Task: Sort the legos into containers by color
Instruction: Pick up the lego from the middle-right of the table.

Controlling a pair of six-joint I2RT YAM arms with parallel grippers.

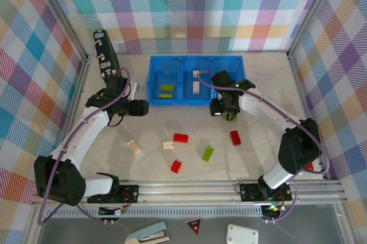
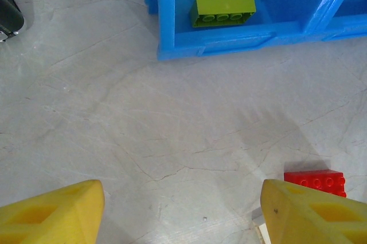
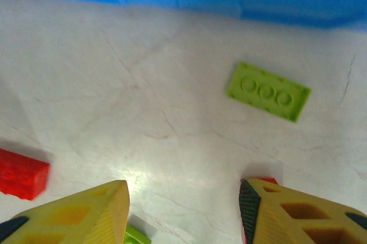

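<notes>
Two studded lime bricks [image 2: 223, 10] lie in the left compartment of the glossy blue plastic tray [image 2: 229, 42]; cream bricks [image 1: 196, 87] sit in the middle one. Loose bricks [image 1: 180, 138], red, lime and cream, scatter the cracked grey worktop [image 2: 172, 112] before it. My yellow wedge-shaped left fingers [image 2: 57, 209] and right fingers [image 3: 86, 209] stand apart, empty.

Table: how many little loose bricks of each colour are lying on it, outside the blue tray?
Red rectangular plastic bricks: 3 (a red scrap behind the right arm may be a fourth)
Lime green rectangular plastic bricks: 2
Cream rectangular plastic bricks: 2
Total: 7 clearly seen
</notes>
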